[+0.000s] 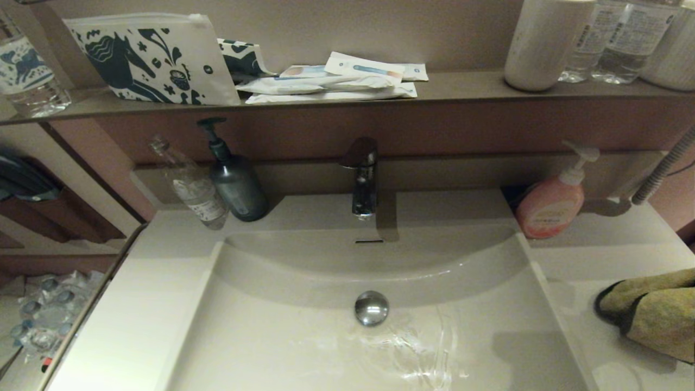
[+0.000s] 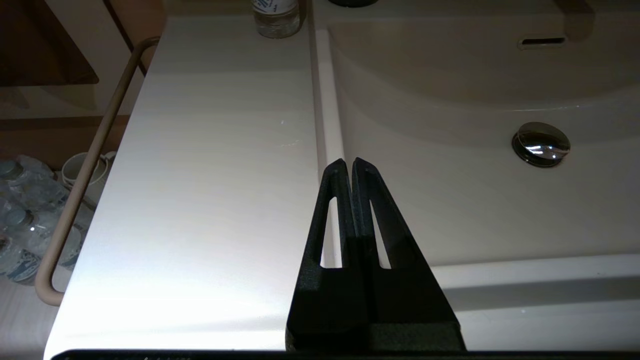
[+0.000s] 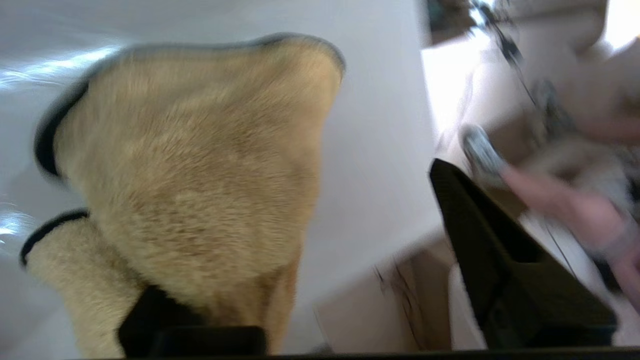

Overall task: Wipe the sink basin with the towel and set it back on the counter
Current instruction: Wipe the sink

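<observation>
The off-white sink basin fills the middle of the head view, with its chrome drain plug and slot overflow. The mustard-yellow towel with black edging lies bunched on the counter at the far right. In the right wrist view the towel drapes over one finger of my right gripper, which is open; the other finger stands clear of it. My left gripper is shut on nothing, above the left counter beside the basin's rim. Neither gripper shows in the head view.
A faucet stands behind the basin. A pink soap bottle is at back right, a dark pump bottle and a clear bottle at back left. The brown shelf holds pouches and bottles. Water streaks lie in the basin.
</observation>
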Robot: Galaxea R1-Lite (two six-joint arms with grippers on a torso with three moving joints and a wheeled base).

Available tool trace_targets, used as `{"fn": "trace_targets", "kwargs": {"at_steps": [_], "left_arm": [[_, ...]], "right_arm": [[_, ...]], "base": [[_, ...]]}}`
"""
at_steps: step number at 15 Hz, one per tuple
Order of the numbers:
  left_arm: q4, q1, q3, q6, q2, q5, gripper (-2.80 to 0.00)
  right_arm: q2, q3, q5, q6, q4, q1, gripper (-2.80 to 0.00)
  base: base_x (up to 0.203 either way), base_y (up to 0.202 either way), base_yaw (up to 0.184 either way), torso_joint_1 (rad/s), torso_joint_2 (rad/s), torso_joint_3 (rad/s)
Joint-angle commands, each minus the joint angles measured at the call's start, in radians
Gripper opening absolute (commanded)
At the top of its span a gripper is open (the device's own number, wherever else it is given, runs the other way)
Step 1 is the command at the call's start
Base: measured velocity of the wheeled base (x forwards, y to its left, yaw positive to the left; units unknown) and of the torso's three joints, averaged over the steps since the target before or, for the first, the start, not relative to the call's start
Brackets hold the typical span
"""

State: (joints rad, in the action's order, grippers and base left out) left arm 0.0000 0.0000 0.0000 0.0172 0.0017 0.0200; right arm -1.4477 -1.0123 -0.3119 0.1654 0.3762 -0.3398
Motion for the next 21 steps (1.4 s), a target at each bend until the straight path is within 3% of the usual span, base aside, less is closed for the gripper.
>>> {"fn": "trace_targets", "kwargs": {"at_steps": [1, 4, 7, 10, 11, 12, 18, 20, 21], "left_arm": [[0.0, 0.0, 0.0, 0.0, 0.001, 0.001, -2.8], [0.0, 0.0, 0.0, 0.0, 0.001, 0.0, -2.8], [0.0, 0.0, 0.0, 0.0, 0.001, 0.001, -2.8], [0.0, 0.0, 0.0, 0.0, 0.001, 0.0, -2.8], [0.0, 0.0, 0.0, 0.0, 0.001, 0.0, -2.8], [0.0, 0.0, 0.0, 0.0, 0.001, 0.0, -2.8], [0.0, 0.0, 0.0, 0.0, 0.001, 0.0, -2.8], [0.0, 0.0, 0.0, 0.0, 0.001, 0.0, -2.8], [0.0, 0.0, 0.0, 0.0, 0.001, 0.0, -2.8]], "right_arm": [[-0.004, -0.061, 0.012, -0.02, 0.014, -0.029, 0.0], [0.032, -0.064, 0.231, -0.082, -0.016, -0.041, 0.0], [-0.051, -0.071, 0.337, -0.162, 0.008, -0.103, 0.0], [-0.114, -0.16, 0.411, -0.216, 0.13, -0.155, 0.0], [-0.116, -0.164, 0.429, -0.225, 0.139, -0.164, -1.32], [-0.112, -0.164, 0.433, -0.224, 0.138, -0.165, -2.8], [0.057, -0.112, 0.549, -0.222, 0.143, -0.109, -2.8], [0.186, -0.059, 0.581, -0.226, 0.165, -0.009, -2.8], [0.242, -0.037, 0.587, -0.237, 0.189, 0.081, -2.8]], "base": [[0.0, 0.0, 0.0, 0.0, 0.0, 0.0], [0.0, 0.0, 0.0, 0.0, 0.0, 0.0], [0.0, 0.0, 0.0, 0.0, 0.0, 0.0], [0.0, 0.0, 0.0, 0.0, 0.0, 0.0], [0.0, 0.0, 0.0, 0.0, 0.0, 0.0], [0.0, 0.0, 0.0, 0.0, 0.0, 0.0], [0.0, 0.0, 0.0, 0.0, 0.0, 0.0], [0.0, 0.0, 0.0, 0.0, 0.0, 0.0], [0.0, 0.0, 0.0, 0.0, 0.0, 0.0]]}}
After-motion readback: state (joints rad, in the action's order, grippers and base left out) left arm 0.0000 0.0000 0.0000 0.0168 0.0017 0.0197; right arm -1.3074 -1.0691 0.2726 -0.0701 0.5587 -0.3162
